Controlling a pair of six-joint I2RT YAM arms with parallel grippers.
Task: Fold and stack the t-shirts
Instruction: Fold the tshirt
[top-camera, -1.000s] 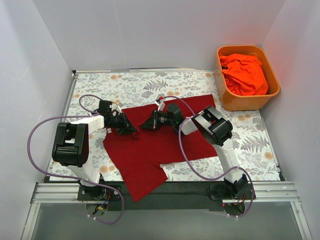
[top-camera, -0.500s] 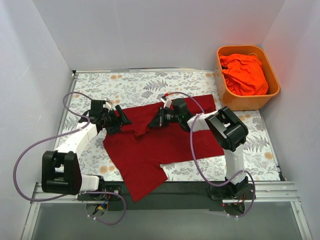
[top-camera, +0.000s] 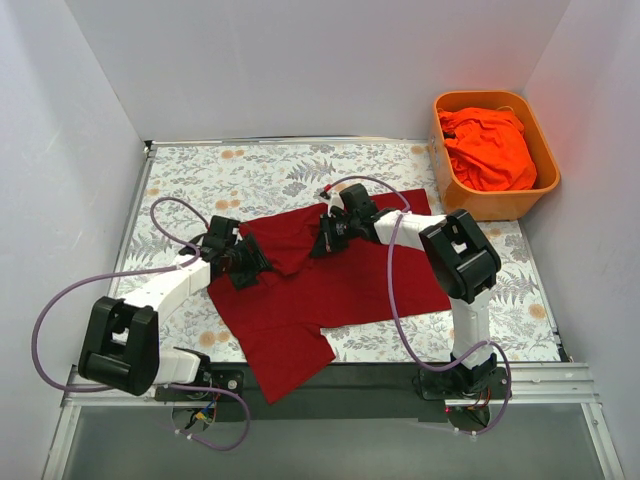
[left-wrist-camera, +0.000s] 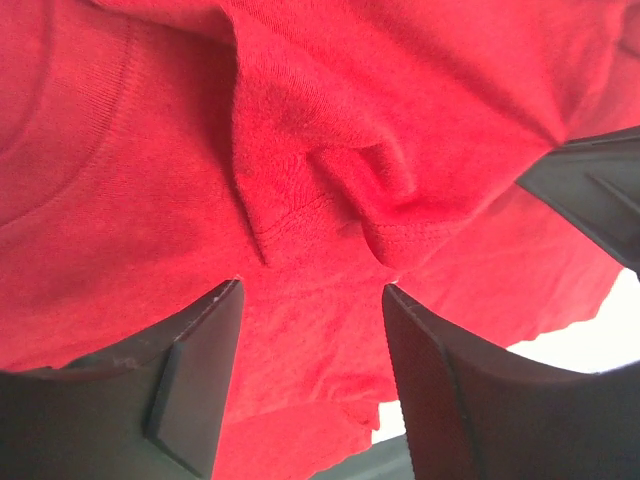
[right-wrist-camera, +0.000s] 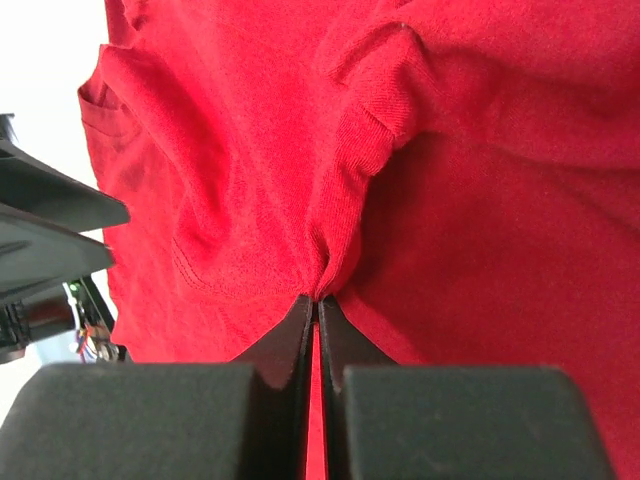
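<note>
The dark crimson t-shirt (top-camera: 320, 285) lies spread on the flowered table, one part hanging over the near edge. My right gripper (top-camera: 322, 240) is shut on a pinched fold of it (right-wrist-camera: 335, 240) near the shirt's far edge. My left gripper (top-camera: 255, 262) is open, its fingers (left-wrist-camera: 190, 370) standing either side of the crimson cloth (left-wrist-camera: 300, 190) at the shirt's left part, holding nothing. The bright orange-red t-shirt (top-camera: 490, 148) lies crumpled in the orange tub (top-camera: 545, 185) at the far right.
The flowered table (top-camera: 260, 175) has white walls on three sides. The tub stands in the far right corner. Purple cables loop from both arms over the table's left part and over the shirt.
My left gripper has moved a little nearer over the shirt's left part. My right gripper has shifted a little away and right, still pinching the cloth, and the shirt's far edge has bunched.
</note>
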